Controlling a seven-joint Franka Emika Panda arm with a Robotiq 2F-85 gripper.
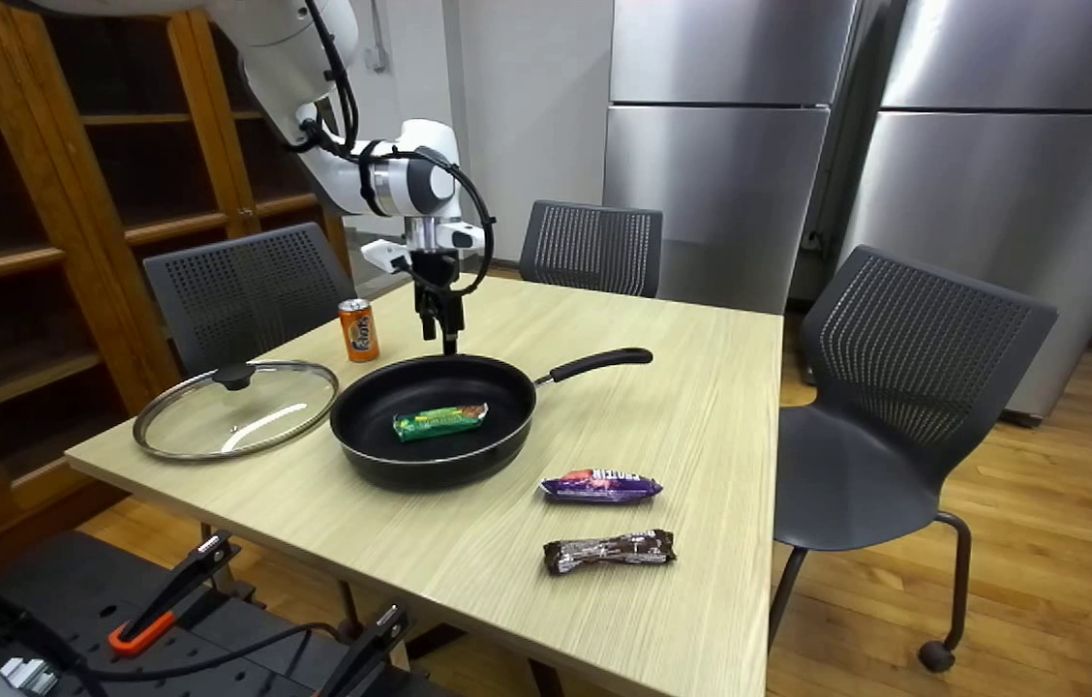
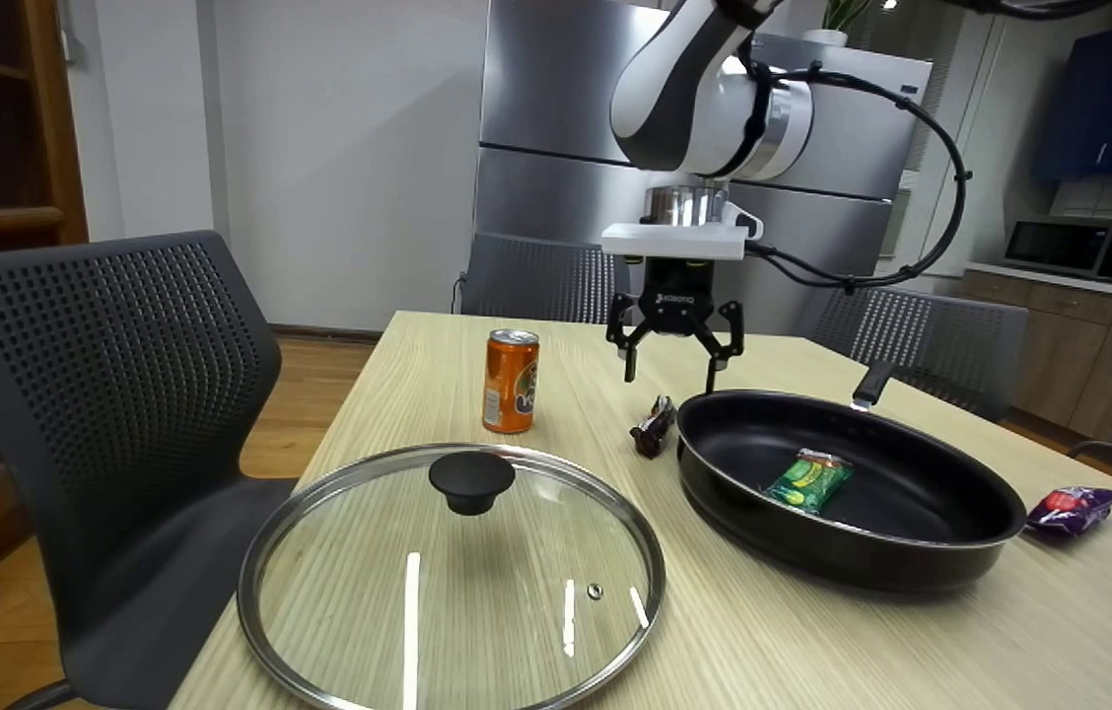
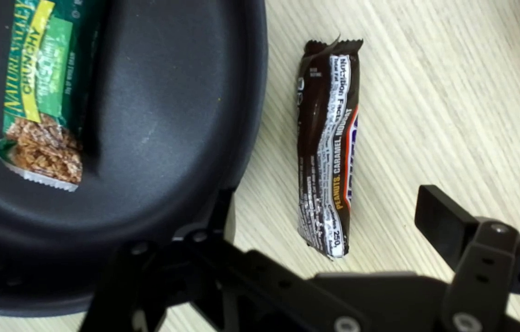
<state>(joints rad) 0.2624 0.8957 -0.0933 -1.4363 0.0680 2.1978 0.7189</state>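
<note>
A dark brown candy bar (image 3: 326, 152) lies flat on the table (image 3: 426, 110) just beside the pan (image 3: 163, 110), its nutrition print facing up; it seems sealed, though 1 end shows poorly.

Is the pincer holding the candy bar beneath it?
No: the pincer is open, and the brown candy bar lies on the table, apart from both fingers.

In an exterior view, you look down across the table (image 1: 701, 387) toward the refrigerators (image 1: 715, 194) from middle range. In an exterior view, you look from low and close over the glass lid (image 2: 457, 611) toward those refrigerators. The wrist view faces steeply downward, close above the brown-wrapped bar (image 3: 327, 147) and pan (image 3: 168, 120). Both exterior views share the lid and pan.
</note>
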